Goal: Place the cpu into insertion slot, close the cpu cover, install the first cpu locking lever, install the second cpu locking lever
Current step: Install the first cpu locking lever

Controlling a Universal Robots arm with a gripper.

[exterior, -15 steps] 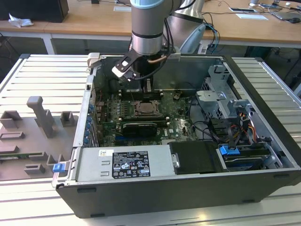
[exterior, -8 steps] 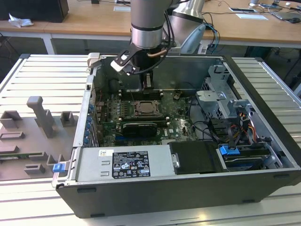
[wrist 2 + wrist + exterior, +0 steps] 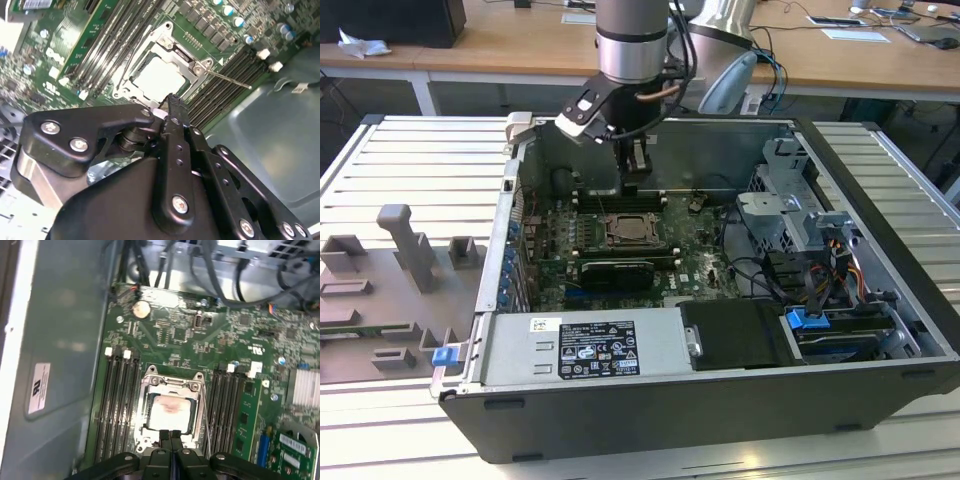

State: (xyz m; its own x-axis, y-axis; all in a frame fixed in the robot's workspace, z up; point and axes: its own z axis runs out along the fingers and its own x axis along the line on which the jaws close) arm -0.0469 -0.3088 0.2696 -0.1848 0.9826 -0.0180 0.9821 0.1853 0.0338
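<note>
The cpu (image 3: pixel 169 412) lies in the insertion slot (image 3: pixel 148 426), framed by the lowered cpu cover (image 3: pixel 172 386).

The end effector (image 3: pixel 171 435) hangs right over one edge of the socket. Its two black fingers are pressed together with nothing between them, and I cannot tell whether the tips touch the cover. One thin lever rod (image 3: pixel 227 79) juts out free from a corner of the cover. Two banks of long black memory slots (image 3: pixel 120 400) flank the socket, one on each side. Further out on the green board (image 3: pixel 170 340) sit one coin battery (image 3: pixel 141 309) and one green circuit card (image 3: pixel 615 272). Loose cables (image 3: pixel 750 270) and a silver power supply (image 3: pixel 580 348) lie inside the open computer case (image 3: pixel 650 440), which stands on the ribbed table (image 3: pixel 410 150).
</note>
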